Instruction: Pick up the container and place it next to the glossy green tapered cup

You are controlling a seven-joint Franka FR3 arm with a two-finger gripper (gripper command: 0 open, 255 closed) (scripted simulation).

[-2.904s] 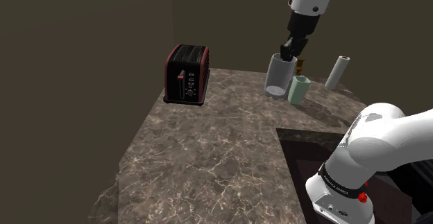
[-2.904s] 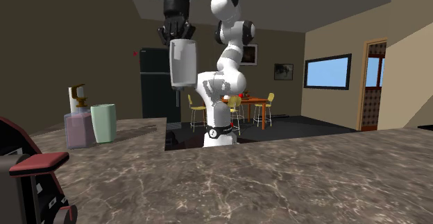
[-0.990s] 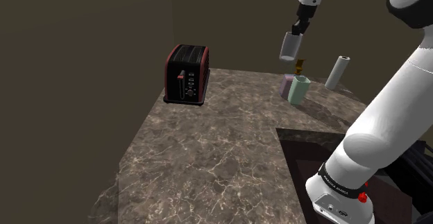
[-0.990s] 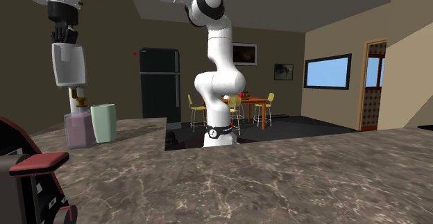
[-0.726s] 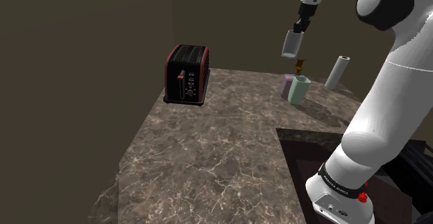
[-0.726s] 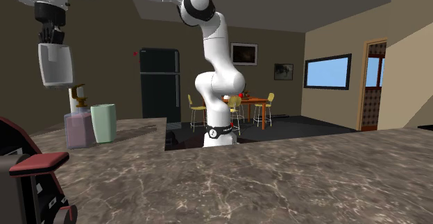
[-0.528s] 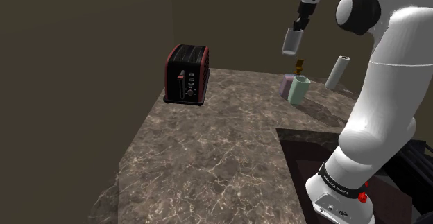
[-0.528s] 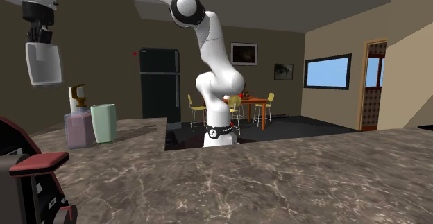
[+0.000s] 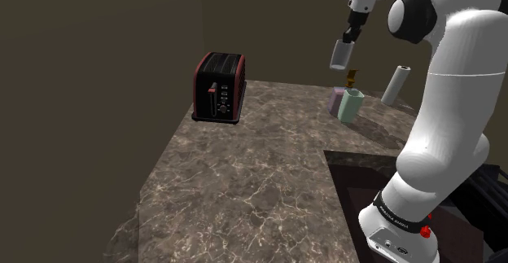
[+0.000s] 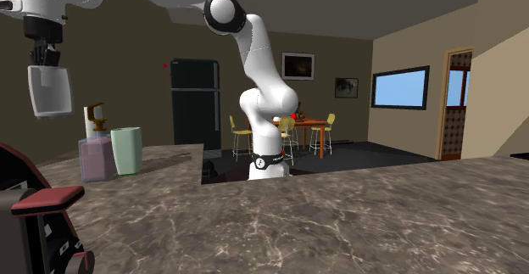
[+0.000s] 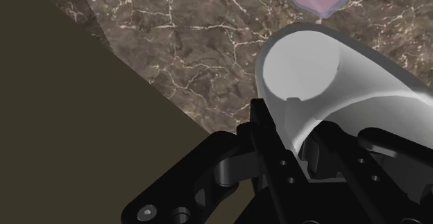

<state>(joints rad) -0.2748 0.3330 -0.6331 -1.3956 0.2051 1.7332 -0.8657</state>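
Gripper (image 9: 351,35) is clamped on the container's (image 9: 341,54) rim; in the wrist view the wall sits between the fingers (image 11: 267,150). The container hangs open end up, well above the table (image 9: 244,180).

Change over the last 3 s: in the second exterior view the container (image 10: 49,92) went from 2 o'clock of the cup (image 10: 126,150) to 10 o'clock, past the dispenser (image 10: 95,158). In the last half second the sideways travel has nearly stopped and it has dropped slightly. I read that as transport done and descent starting.

In the shoulder view it's at 11 o'clock of the cup (image 9: 352,106).

Watch this: the dispenser (image 9: 335,100) sits just beside the cup on that side. A straight drop may land you by the dispenser rather than the cup, or clip its pump. Check the clearance before you lower.
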